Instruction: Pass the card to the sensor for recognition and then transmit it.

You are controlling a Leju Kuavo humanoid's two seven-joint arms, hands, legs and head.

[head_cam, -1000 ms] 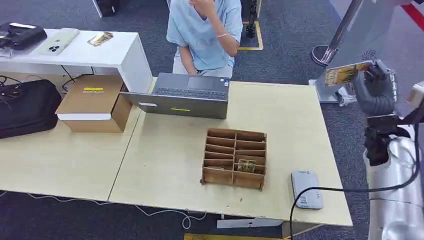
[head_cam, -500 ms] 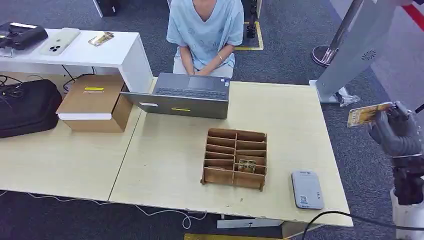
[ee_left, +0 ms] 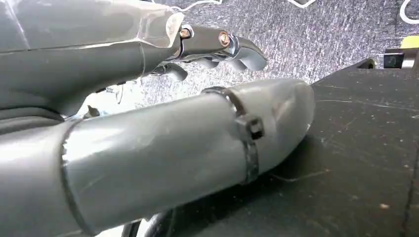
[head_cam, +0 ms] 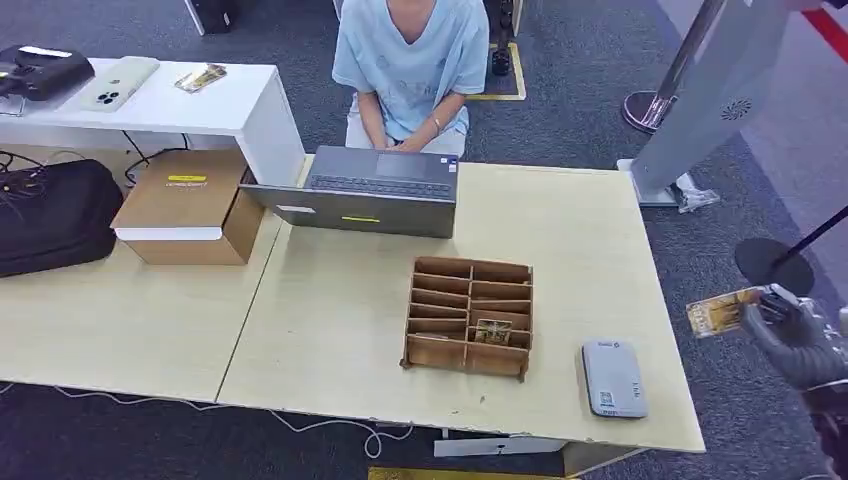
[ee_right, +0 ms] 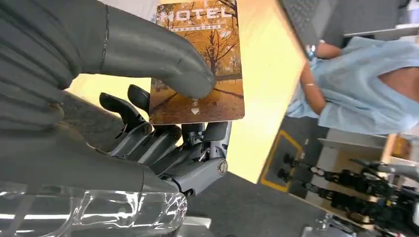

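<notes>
While its thumb pins the card [head_cam: 722,313] for scanning, right hand [head_cam: 792,340] hovers at the sensor's [head_cam: 613,378] two o'clock

We found the sensor [head_cam: 613,377] on the table [head_cam: 330,320], just right of the divided tray [head_cam: 468,316], with a laptop [head_cam: 365,190] behind the tray and a person [head_cam: 410,60] seated beyond it. Our right hand [head_cam: 795,335] held the card [head_cam: 722,313] off the table's right edge, above the floor. A box [head_cam: 190,205] lay left of the laptop.
</notes>
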